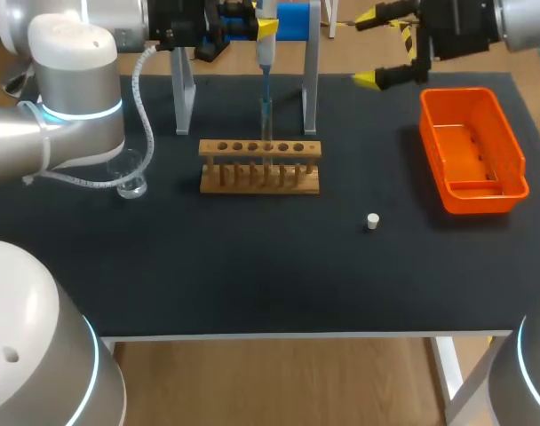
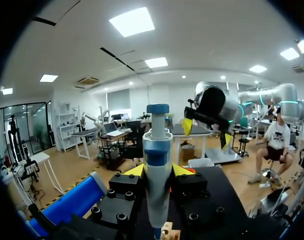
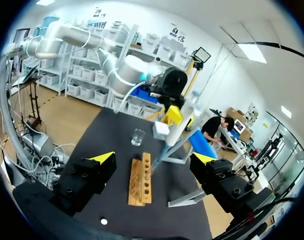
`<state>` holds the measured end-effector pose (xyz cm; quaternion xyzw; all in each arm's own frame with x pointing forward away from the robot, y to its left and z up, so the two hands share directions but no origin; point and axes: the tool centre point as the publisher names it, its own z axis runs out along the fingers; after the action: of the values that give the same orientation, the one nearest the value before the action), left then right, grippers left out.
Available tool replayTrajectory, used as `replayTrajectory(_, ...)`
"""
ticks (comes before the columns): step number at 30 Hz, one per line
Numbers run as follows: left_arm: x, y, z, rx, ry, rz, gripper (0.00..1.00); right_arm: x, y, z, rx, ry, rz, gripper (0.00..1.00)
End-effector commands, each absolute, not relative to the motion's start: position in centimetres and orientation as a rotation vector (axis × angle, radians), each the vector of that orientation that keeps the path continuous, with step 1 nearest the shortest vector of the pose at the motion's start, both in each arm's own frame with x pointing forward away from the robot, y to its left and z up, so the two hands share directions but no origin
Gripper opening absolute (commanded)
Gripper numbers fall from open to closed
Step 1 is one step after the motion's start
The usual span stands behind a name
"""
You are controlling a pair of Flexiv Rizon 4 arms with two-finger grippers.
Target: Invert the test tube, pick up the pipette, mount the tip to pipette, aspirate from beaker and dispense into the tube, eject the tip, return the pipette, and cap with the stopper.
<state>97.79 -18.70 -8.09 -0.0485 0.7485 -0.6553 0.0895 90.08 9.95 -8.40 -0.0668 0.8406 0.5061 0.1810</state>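
Whereas the beaker (image 1: 131, 174) stands by itself at the left of the table (image 1: 252, 275), the pipette (image 1: 265, 55) hangs upright over the wooden rack (image 1: 259, 167), clamped in the left pincer (image 1: 265, 28). The left wrist view shows both yellow fingertips (image 2: 134, 171) pressed to the barrel from opposite sides, below the blue plunger knob. Its tip (image 1: 266, 105) points down at a middle hole of the rack, where a clear test tube (image 1: 267, 129) appears to stand; whether the tip is inside the tube's mouth cannot be told.

Handling, as judged: the pipette is light and rigid but smooth-walled, so the hold belongs on the thick barrel, never on the thin tip, which could bend or slip off. The tube and beaker look fragile and slippery.

Right of the rack and well apart from it, the small white stopper (image 1: 372, 221) lies on the table. It looks light and apt to roll, and is best pinched across its sides. Farther right, the right pincer (image 1: 369, 49) hangs over the table's far edge, fingers spread wide with nothing between them, near the orange bin (image 1: 483, 202). No label or writing is legible on any of these things.
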Motion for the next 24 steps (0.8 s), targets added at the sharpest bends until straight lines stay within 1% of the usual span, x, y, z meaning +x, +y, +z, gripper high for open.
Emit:
replayTrajectory(1, 97.9, -18.8, -8.1, -0.146, 2.227, -1.948, 0.00, 91.3, 11.4, -6.4, -0.192, 2.383, 1.427, 1.00)
replayTrajectory(3, 97.9, -18.8, -8.1, -0.146, 2.227, -1.948, 0.00, 91.6, 11.8, -5.3, -0.193, 2.374, 1.440, 0.95)
replayTrajectory(4, 97.9, -18.8, -8.1, -0.146, 2.227, -1.948, 0.00, 91.7, 12.0, -4.8, -0.194, 2.369, 1.444, 0.65)
replayTrajectory(5, 97.9, -18.8, -8.1, -0.146, 2.227, -1.948, 0.00, 91.9, 12.3, -4.3, -0.195, 2.367, 1.445, 0.47)
replayTrajectory(6, 97.9, -18.8, -8.1, -0.146, 2.227, -1.948, 0.00, 92.2, 12.4, -3.8, -0.180, 2.364, 1.439, 0.41)
replayTrajectory(8, 97.9, -18.8, -8.1, -0.146, 2.227, -1.948, 0.00, 92.6, 12.8, -2.9, -0.141, 2.373, 1.446, 0.00)
replayTrajectory(13, 97.9, -18.8, -8.1, -0.146, 2.227, -1.948, 0.00, 93.7, 13.0, -1.1, 0.020, 2.409, 1.570, 0.00)
replayTrajectory(24, 97.9, -18.8, -8.1, -0.146, 2.227, -1.948, 0.00, 93.7, 13.0, -1.1, 0.020, 2.409, 1.570, 0.00)
